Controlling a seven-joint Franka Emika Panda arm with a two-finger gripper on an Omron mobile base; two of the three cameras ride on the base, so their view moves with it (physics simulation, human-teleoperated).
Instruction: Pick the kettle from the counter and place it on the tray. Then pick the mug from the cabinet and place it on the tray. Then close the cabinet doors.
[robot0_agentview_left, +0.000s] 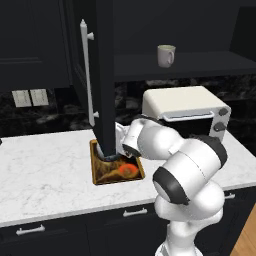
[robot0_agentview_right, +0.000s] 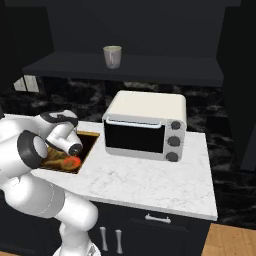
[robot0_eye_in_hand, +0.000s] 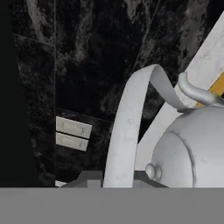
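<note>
White-grey kettle (robot0_eye_in_hand: 192, 144) hanging by its handle in the clenched gripper (robot0_eye_in_hand: 118, 181) | sitting over the tray (robot0_agentview_left: 100, 172) on the counter (robot0_agentview_left: 45, 170) | mug (robot0_agentview_left: 166, 55) standing near the front of the cabinet (robot0_agentview_left: 200, 62) shelf

Tray (robot0_agentview_left: 100, 175) on the counter (robot0_agentview_left: 45, 170) left of the toaster oven (robot0_agentview_left: 185, 107), mug (robot0_agentview_left: 166, 55) on the cabinet (robot0_agentview_left: 200, 62) shelf above.
</note>
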